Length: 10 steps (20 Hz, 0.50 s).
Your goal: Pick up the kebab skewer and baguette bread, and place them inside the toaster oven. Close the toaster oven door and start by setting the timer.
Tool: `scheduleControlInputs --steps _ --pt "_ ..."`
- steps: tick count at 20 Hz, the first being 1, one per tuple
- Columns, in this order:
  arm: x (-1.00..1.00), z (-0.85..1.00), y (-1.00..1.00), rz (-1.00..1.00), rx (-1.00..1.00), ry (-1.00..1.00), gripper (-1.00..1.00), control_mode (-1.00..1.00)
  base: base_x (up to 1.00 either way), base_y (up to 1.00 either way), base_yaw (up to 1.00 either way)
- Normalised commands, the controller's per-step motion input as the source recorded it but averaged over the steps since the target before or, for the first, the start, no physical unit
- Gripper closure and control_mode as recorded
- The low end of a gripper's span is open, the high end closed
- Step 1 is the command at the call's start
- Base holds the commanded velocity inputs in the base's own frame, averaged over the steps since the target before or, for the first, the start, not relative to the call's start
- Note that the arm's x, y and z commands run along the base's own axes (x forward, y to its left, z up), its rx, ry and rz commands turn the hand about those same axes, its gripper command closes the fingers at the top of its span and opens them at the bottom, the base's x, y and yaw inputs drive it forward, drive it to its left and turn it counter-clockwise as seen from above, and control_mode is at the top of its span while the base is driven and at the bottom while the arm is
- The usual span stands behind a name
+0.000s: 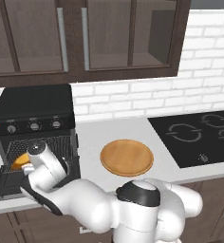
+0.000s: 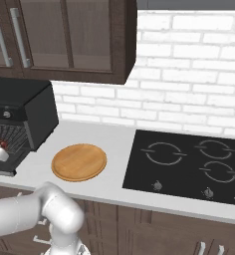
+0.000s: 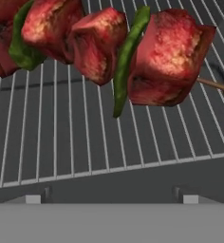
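On the grey counter (image 1: 109,130), the boxy black toaster oven (image 1: 33,107) holds the red meat skewer (image 3: 109,47) and orange baguette (image 1: 19,161); fingers apart, empty; door and timer remain.

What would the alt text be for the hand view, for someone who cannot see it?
A kebab skewer of red-brown meat chunks and green pepper slices lies on the silver wire rack of the toaster oven, seen close up, its thin wooden stick end pointing right.

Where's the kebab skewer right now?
The kebab skewer lies on the wire rack inside the toaster oven, close ahead of the open hand in the hand view, at the counter's left end.
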Motion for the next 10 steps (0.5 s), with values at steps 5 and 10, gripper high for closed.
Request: scheduleControlInputs --steps 5,10 --pt "0.34 0.00 0.00 0.00 0.01 -0.02 -1.00 -1.00 0.00 0.00 0.00" --pt "0.35 0.00 0.00 0.00 0.02 -0.10 -1.00 -1.00 0.00 0.00 0.00"
